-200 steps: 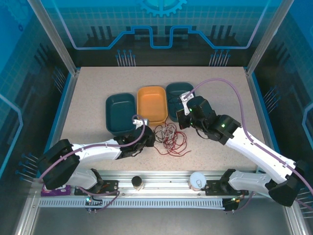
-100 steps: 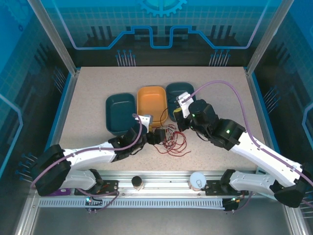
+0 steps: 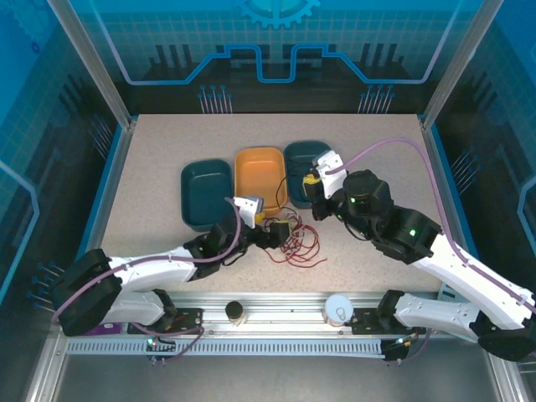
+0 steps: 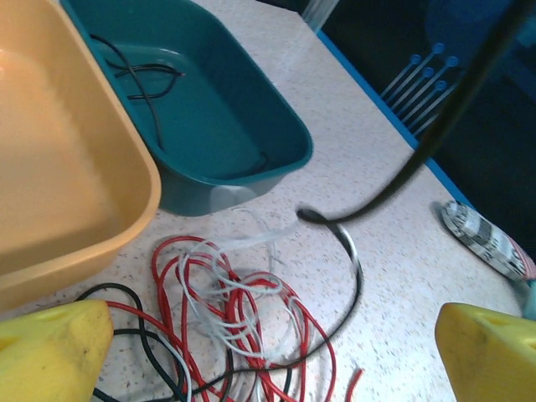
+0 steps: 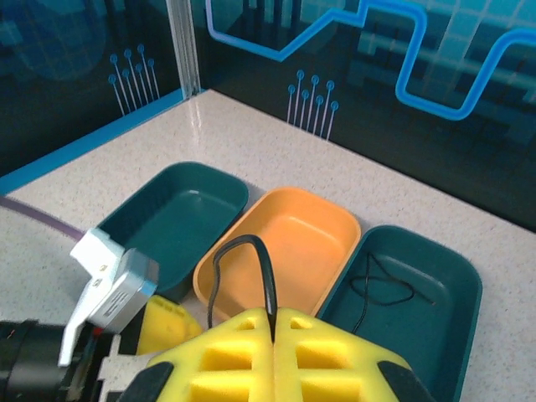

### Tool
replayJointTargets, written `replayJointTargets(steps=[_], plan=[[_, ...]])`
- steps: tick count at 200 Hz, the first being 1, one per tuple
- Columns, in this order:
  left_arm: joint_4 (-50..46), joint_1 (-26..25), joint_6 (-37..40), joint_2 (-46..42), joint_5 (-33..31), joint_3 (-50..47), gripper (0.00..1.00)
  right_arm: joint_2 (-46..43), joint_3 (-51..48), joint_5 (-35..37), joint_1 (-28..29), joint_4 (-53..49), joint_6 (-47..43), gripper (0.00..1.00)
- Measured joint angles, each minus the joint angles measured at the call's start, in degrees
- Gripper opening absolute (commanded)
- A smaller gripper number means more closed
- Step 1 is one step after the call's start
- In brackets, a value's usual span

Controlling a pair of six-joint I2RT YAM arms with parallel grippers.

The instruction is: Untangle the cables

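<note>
Teal, orange and teal, three shallow trays sit side by side on the speckled table (image 3: 151, 167). The left teal tray (image 3: 206, 193) and the orange tray (image 3: 260, 177) look bare inside. In front of the orange tray, the left gripper (image 3: 272, 233) lies low over the tabletop. Its jaws are spread wide and grasp nothing, and in the left wrist view its yellow fingertips (image 4: 50, 352) stand far apart at the bottom corners.

The cables (image 3: 297, 239) lie between and just beyond them on the table, a loose tangle of red, whitish and black loops (image 4: 243, 310). The tangle sits just in front of the orange tray and the right teal tray (image 3: 301, 159).

A black cable (image 4: 435, 130) rises out of the heap, off the table, and runs up to the right.

The right gripper (image 3: 308, 191) hangs above the near edge of the right teal tray. Its yellow pads (image 5: 226, 356) are pressed together, pinching that black cable (image 5: 243, 251), which arches up from the seam between them. A separate black wire (image 5: 381, 289) lies curled on the floor of the right teal tray (image 5: 452, 276).
</note>
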Motion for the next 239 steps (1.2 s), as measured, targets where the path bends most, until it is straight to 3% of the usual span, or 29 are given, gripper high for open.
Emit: replayJointTargets(steps=[80, 152, 205, 239], plan=[[3.5, 0.0, 6.1, -12.0, 1.3, -4.2, 0.99, -4.8, 0.2, 0.2, 0.7, 5.5, -3.5, 0.0], [3.3, 0.0, 7.0, -11.8, 0.4, -5.6, 0.99, -10.1, -2.1, 2.3, 0.7, 9.3, -3.1, 0.0], [3.3, 0.0, 7.0, -10.6, 0.0, -5.6, 0.99, -6.8, -1.8, 9.0, 0.7, 8.3, -3.1, 0.0], [3.3, 0.0, 6.8, -10.7, -1.2, -5.6, 0.99, 0.0, 4.4, 14.3, -0.2, 6.4, -4.3, 0.0]])
